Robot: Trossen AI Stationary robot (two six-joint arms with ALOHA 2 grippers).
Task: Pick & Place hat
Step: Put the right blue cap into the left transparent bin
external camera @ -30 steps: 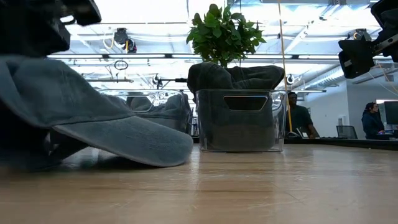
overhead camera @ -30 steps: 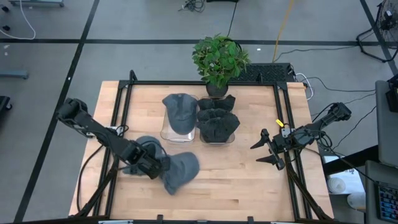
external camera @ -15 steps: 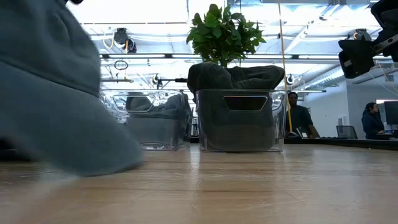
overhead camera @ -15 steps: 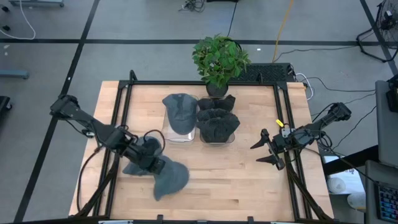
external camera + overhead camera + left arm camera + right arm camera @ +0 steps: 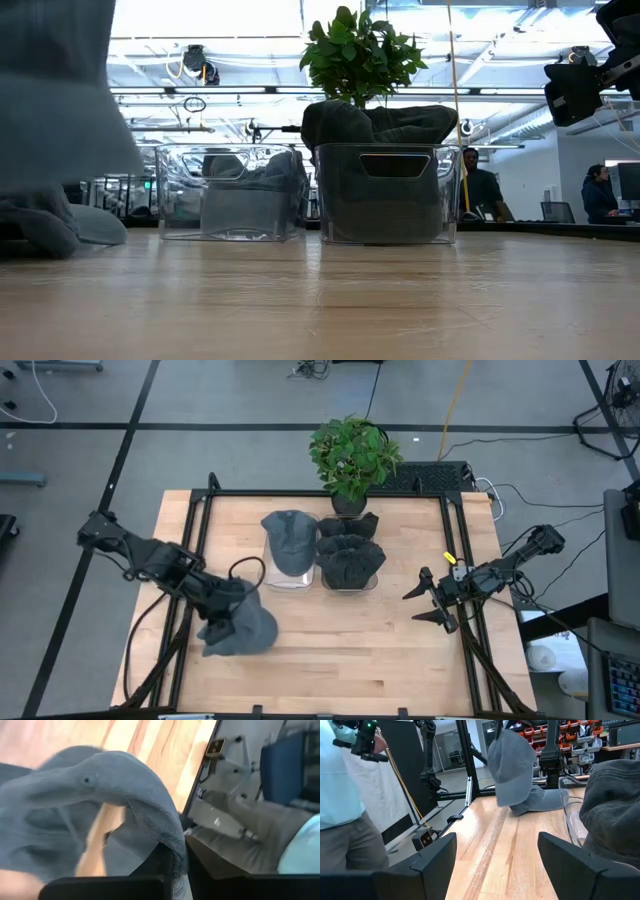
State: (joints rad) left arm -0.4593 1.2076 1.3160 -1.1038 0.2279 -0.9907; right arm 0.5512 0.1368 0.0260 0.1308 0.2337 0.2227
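hanging brim-down, grey hat (image 5: 240, 628)

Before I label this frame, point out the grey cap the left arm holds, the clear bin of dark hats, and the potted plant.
Grey fabric cap (image 5: 240, 630), high view, on its crown.
Clear plastic bin of dark hats (image 5: 388, 200), low view, on its front wall.
Green leafy potted plant (image 5: 352, 455), high view, on its foliage.

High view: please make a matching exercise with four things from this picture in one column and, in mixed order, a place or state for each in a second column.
1. grey cap
2. left claw
3. right claw
4. potted plant

A. open, near the table's right edge
B. at the table's far edge, behind the bins
C. hanging from a claw
D. shut on cloth

Pairs: 1-C, 2-D, 3-A, 4-B
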